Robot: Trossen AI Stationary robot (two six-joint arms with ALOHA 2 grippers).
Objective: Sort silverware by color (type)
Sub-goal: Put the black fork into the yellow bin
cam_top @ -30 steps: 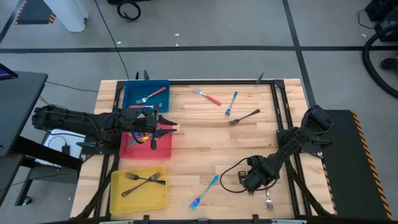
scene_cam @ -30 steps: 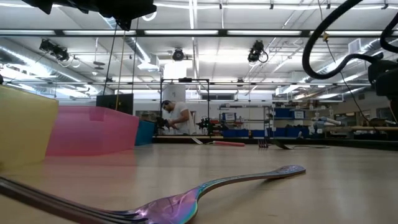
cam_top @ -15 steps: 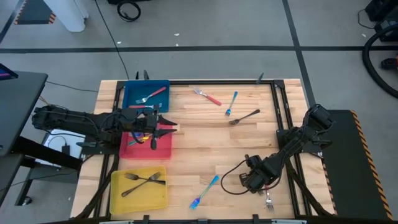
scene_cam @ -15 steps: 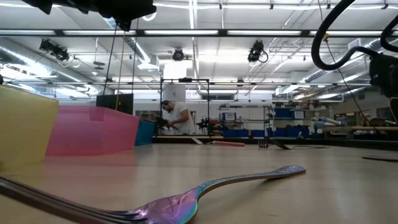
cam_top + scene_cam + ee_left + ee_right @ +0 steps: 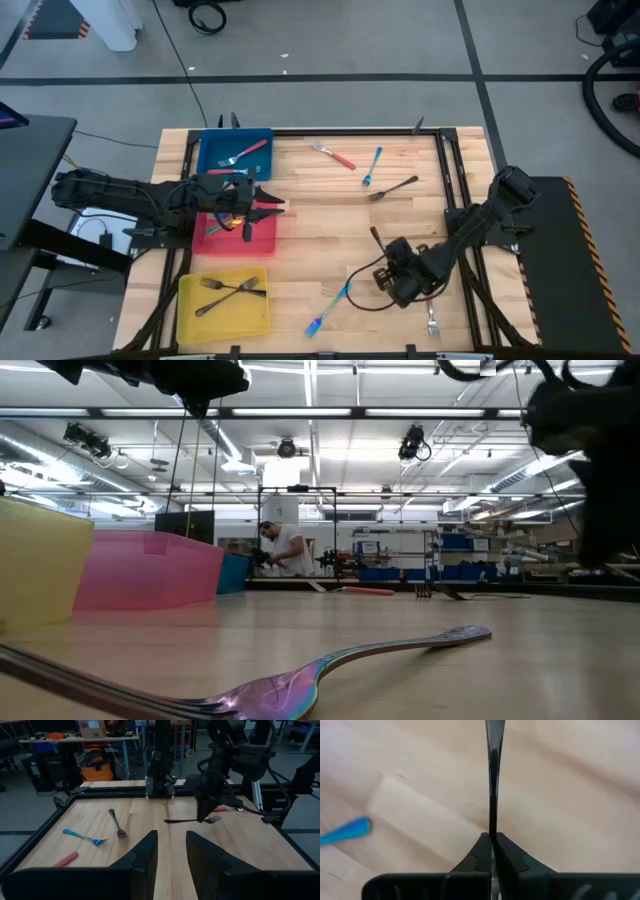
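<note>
Maybe half done, I'd say. Trays at the frame's left already hold some silverware. The right gripper (image 5: 491, 845) is pinched on a dark fork (image 5: 493, 780) at lower right; five or so pieces lie loose. The left gripper (image 5: 170, 852), part open and empty, hangs over the red tray (image 5: 262, 240).

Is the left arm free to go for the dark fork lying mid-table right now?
Probably yes. The left gripper hangs open and empty over the red tray, and bare wood lies between it and the dark fork. The right gripper works nearer the front edge.
</note>
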